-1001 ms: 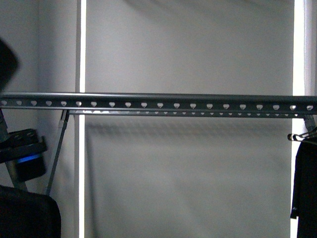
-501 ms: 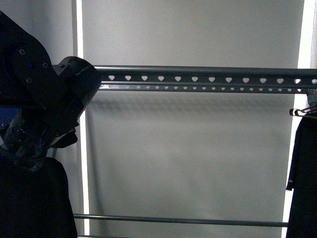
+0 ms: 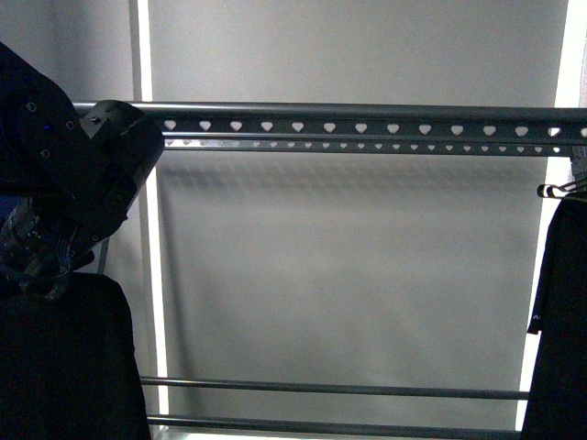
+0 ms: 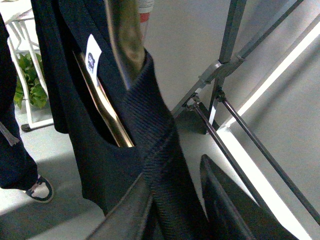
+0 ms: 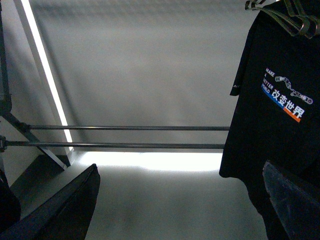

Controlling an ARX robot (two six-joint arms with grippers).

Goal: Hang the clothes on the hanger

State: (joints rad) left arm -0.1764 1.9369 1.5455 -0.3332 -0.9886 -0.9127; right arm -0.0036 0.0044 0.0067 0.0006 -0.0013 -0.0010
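The black T-shirt [image 5: 280,130] with white words hangs on a thin hanger [image 5: 295,17] at the right side, below the right end of the grey rack [image 3: 367,124]. The right claw [image 5: 180,165] is spread wide. The T-shirt is just beside one of its fingers, not between them. Over on the left, the left claw [image 4: 172,170] pinches the ribbed collar of another dark garment [image 4: 85,150], which has a bronze hanger [image 4: 112,125] inside.

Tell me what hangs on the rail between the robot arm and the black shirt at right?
Nothing: in the front view the rail is bare between arm and T-shirt.
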